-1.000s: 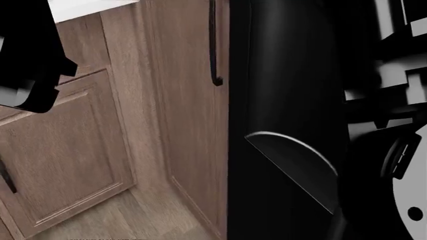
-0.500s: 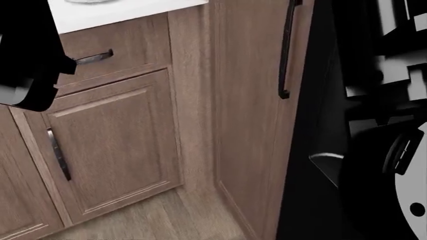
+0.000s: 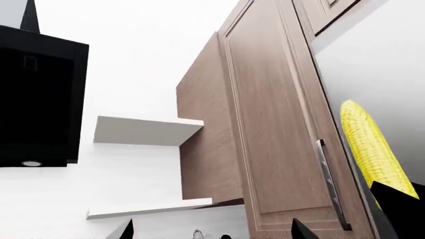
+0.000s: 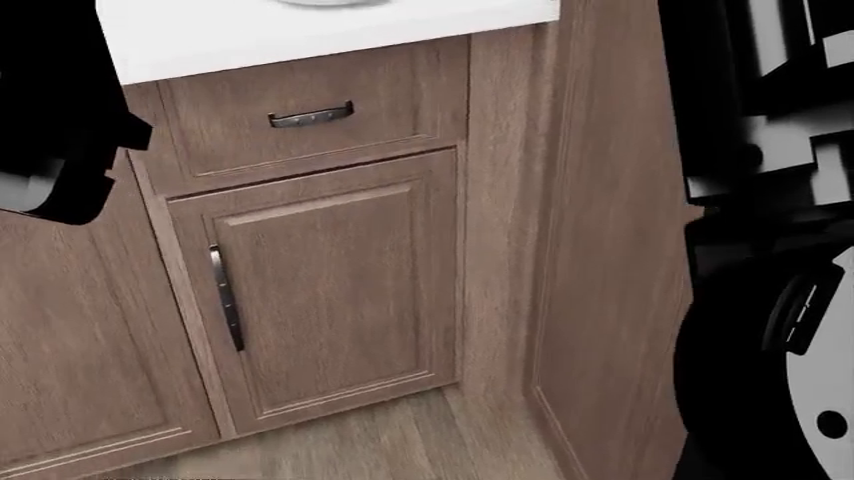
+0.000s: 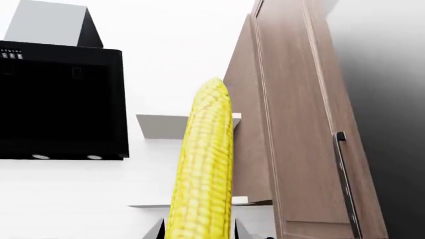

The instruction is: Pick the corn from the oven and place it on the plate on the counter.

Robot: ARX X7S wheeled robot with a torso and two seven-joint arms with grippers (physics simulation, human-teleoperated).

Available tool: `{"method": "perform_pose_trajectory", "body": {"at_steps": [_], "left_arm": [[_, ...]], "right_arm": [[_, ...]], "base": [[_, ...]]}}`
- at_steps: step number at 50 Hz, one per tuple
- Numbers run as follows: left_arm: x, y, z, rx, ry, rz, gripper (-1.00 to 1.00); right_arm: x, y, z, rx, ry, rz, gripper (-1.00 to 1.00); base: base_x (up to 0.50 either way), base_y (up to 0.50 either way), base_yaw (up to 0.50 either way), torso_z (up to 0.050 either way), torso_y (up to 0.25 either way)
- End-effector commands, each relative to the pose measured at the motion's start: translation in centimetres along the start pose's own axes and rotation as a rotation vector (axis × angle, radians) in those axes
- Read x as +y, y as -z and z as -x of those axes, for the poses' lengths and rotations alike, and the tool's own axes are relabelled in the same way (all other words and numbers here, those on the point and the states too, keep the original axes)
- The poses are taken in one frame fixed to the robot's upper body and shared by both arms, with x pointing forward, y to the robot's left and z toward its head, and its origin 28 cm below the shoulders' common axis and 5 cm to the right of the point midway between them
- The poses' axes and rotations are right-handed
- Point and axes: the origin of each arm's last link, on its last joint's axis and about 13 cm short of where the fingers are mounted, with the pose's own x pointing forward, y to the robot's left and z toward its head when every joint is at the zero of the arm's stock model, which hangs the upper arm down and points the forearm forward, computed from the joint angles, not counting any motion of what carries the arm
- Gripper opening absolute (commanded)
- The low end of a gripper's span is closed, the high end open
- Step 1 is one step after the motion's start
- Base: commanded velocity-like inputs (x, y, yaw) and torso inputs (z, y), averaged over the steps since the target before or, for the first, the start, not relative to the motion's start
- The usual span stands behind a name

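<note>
Head view has swung left since earlier — oven front gone, cabinet door (image 4: pixel 334 290) and drawer (image 4: pixel 314 110) now centred. Corn (image 5: pixel 202 169) stands upright in the right end effector (image 5: pixel 199 231), clamped at its base — already out of the oven. Plate's rim (image 4: pixel 327 3) just shows on the far counter surface (image 4: pixel 320 35); placing remains. Left end effector (image 3: pixel 212 233): empty, prongs apart.

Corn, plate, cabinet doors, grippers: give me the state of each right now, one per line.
corn: out of the oven, held upright in the right gripper
plate: on the counter, only its rim shows
drawer: shut
cabinet door: shut
left gripper: holds nothing, jaws apart
</note>
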Motion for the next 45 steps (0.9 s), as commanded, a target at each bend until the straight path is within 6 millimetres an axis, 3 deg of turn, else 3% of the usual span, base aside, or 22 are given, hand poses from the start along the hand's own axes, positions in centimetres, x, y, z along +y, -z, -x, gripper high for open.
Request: {"method": "perform_pose_trajectory", "body": {"at_steps": [1, 45], "left_arm": [[0.01, -0.01, -0.12, -0.001, 0.003, -0.001, 1.0], [0.0, -0.04, -0.07, -0.003, 0.004, 0.002, 1.0]], "right_arm": [[0.09, -0.05, -0.07, -0.008, -0.005, 0.006, -1.0], [0.23, -0.03, -0.06, -0.006, -0.016, 0.002, -1.0]], "base": [[0.04, 0.12, 0.5, 0.0, 0.0], [0.03, 0.14, 0.5, 0.0, 0.001]]}}
